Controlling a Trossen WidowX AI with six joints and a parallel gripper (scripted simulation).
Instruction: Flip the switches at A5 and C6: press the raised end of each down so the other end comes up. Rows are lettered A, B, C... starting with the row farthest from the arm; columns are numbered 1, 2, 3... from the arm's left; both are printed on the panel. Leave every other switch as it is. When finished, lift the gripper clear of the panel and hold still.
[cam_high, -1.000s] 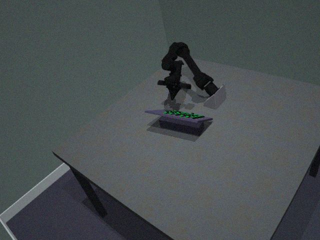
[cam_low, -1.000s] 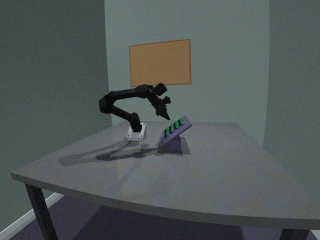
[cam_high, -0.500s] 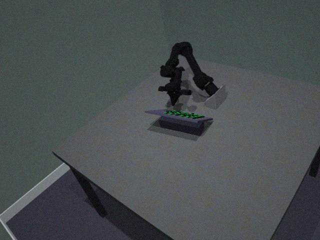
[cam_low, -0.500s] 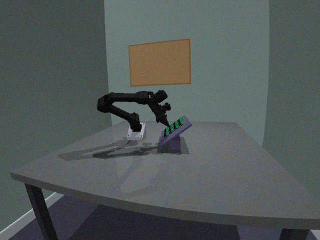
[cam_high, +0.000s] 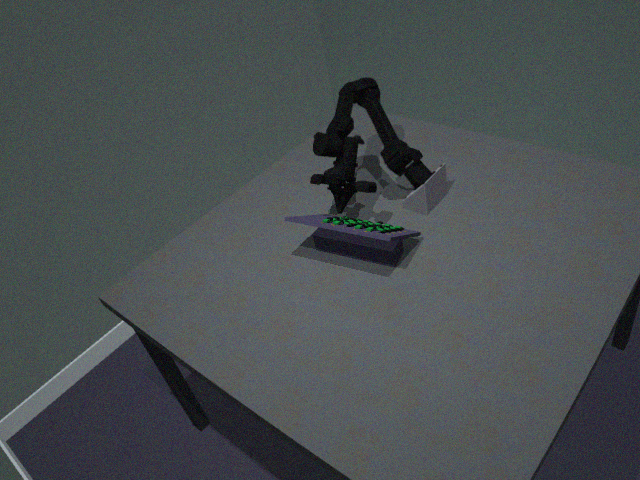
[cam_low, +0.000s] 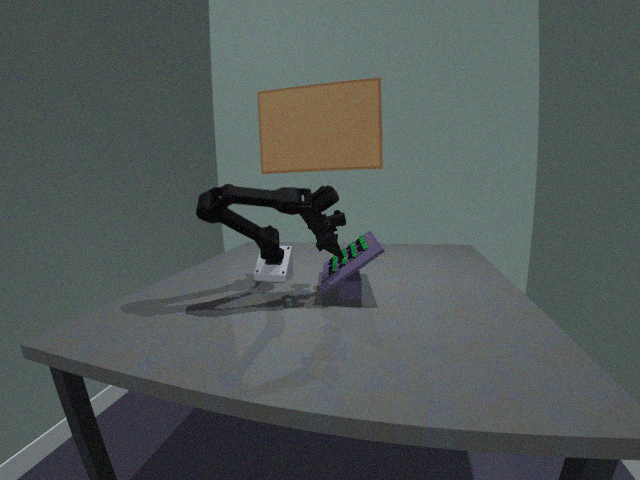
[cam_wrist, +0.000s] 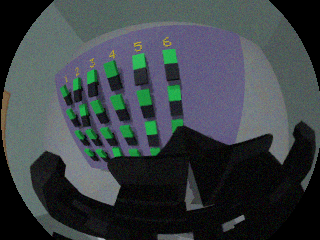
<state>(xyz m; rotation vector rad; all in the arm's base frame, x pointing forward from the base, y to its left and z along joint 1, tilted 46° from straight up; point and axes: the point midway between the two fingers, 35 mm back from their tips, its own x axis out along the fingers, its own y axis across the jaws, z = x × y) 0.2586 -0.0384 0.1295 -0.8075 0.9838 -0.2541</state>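
The purple panel (cam_high: 302, 220) (cam_low: 376, 244) (cam_wrist: 215, 75) is tilted and carries rows of switches, each with a green far half and a black near half. Switch A5 (cam_wrist: 140, 69) shows whole under the printed 5; I cannot tell for sure which end is raised. Of switch C6 (cam_wrist: 177, 123) only the green far part shows; its near part is hidden behind the fingertips. My gripper (cam_high: 340, 210) (cam_low: 341, 256) (cam_wrist: 180, 130) is shut and empty, its tip low over the panel at C6. Whether it touches the switch I cannot tell.
Neighbouring switches B6 (cam_wrist: 174, 100) and C5 (cam_wrist: 151, 133) lie close to the fingertips. The panel stands on a dark block (cam_high: 356, 248) on the table (cam_high: 413, 335) (cam_low: 439, 361). The arm's pale base (cam_high: 434, 193) (cam_low: 273, 271) is behind the panel in the top view.
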